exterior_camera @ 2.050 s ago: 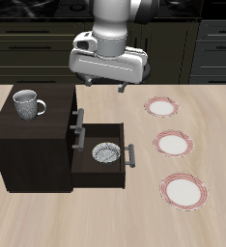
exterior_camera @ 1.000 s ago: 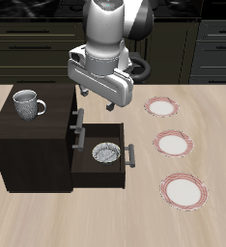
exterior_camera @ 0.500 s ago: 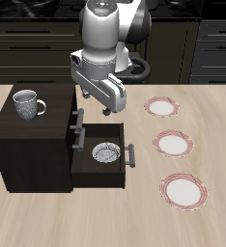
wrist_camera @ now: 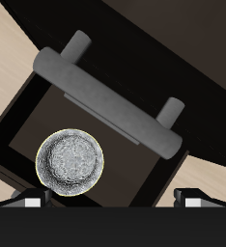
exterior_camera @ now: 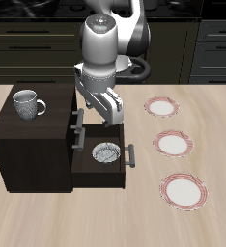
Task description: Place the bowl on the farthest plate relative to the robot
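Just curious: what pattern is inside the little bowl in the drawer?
Dark speckles on grey-white; the bowl shows best in the wrist view.

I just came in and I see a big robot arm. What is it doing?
The robot arm is reaching down over a dark cabinet with an open drawer. A little speckled bowl sits inside that drawer, and the hand hangs just above it, holding nothing. Three striped plates wait in a row on the table beside the cabinet. The bowl should go on the plate nearest the table's front edge. A mug stands on top of the cabinet.
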